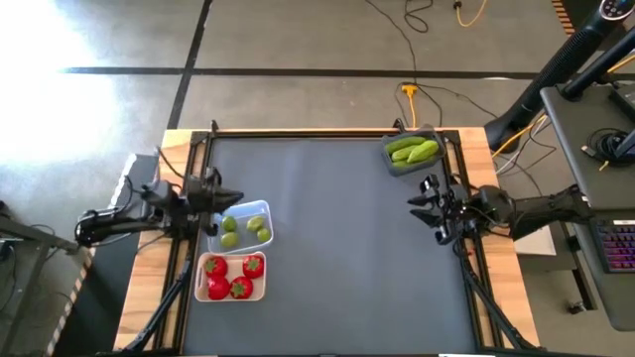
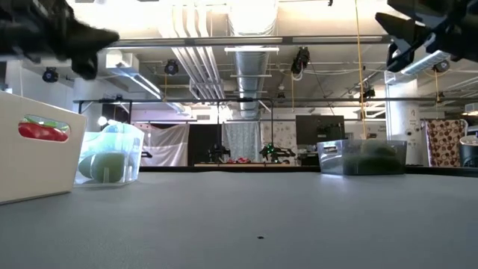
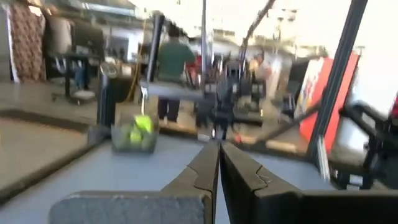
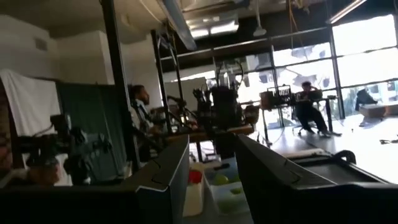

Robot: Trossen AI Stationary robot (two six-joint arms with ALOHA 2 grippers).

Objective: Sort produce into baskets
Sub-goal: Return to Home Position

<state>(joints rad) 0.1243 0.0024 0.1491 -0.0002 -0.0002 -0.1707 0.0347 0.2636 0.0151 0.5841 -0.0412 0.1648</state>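
Several red tomatoes (image 1: 230, 277) lie in the cream-white basket (image 1: 201, 279) at the table's near left. Four olive-green limes (image 1: 231, 226) lie in the clear basket (image 1: 264, 210) just beyond it. Bright green cucumbers (image 1: 413, 150) lie in the dark grey basket (image 1: 395, 165) at the far right. My left gripper (image 1: 236, 194) is shut and empty, raised above the far edge of the clear basket; in the left wrist view (image 3: 219, 163) its fingers meet. My right gripper (image 1: 417, 201) is open and empty, raised at the right, on the near side of the dark grey basket; its gap shows in the right wrist view (image 4: 211, 168).
The dark mat (image 1: 337, 248) fills the table inside a black frame (image 1: 298, 133). Cables (image 1: 417, 59) lie on the floor beyond the far edge. People show in the room beyond the table in both wrist views. A desk with a keyboard (image 1: 617, 243) stands at the right.
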